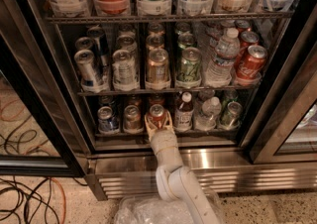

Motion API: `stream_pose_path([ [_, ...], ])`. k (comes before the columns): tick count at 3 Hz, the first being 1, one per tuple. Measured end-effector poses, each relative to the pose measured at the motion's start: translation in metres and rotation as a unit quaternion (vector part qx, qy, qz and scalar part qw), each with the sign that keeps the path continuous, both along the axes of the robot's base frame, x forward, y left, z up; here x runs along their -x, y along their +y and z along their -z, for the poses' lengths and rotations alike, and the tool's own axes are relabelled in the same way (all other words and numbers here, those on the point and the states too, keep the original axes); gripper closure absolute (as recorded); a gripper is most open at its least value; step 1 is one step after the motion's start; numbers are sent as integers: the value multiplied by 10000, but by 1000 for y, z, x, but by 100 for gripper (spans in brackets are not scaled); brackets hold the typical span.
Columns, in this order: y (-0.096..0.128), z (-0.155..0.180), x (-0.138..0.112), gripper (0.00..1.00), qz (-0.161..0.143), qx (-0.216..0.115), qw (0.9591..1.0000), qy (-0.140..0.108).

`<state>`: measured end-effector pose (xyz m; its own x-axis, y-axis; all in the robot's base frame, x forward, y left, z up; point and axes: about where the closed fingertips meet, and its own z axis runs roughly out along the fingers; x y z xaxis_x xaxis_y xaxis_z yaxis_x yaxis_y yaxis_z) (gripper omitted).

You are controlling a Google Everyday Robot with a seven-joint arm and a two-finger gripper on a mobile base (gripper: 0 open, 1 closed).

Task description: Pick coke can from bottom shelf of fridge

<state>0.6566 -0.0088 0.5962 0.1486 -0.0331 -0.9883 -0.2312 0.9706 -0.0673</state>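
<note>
The coke can (pixel 157 113) is found at the front of the bottom shelf (pixel 119 135) of the fridge (pixel 223 161), with the gripper (pixel 158 122) set about it; whether it is clamped yet cannot be told. A centred hold should be confirmed, then the can drawn straight out, clear of the neighbouring bottle (pixel 184 112).

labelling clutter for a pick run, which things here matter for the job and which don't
Job: coke can, gripper at the can, bottom shelf, fridge.
Just there: brownish can beside it, water bottle above, floor cables.
</note>
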Motion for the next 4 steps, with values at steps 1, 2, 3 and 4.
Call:
stream_pose_path([
  [1,-1,-11,3,100,14,-40,9999,-132],
  [2,-5,-29,10,100,72,-141,9996,-221],
  [3,-9,-47,21,100,62,-136,9995,-285],
  [4,-13,-60,33,100,-71,26,9997,-250],
])
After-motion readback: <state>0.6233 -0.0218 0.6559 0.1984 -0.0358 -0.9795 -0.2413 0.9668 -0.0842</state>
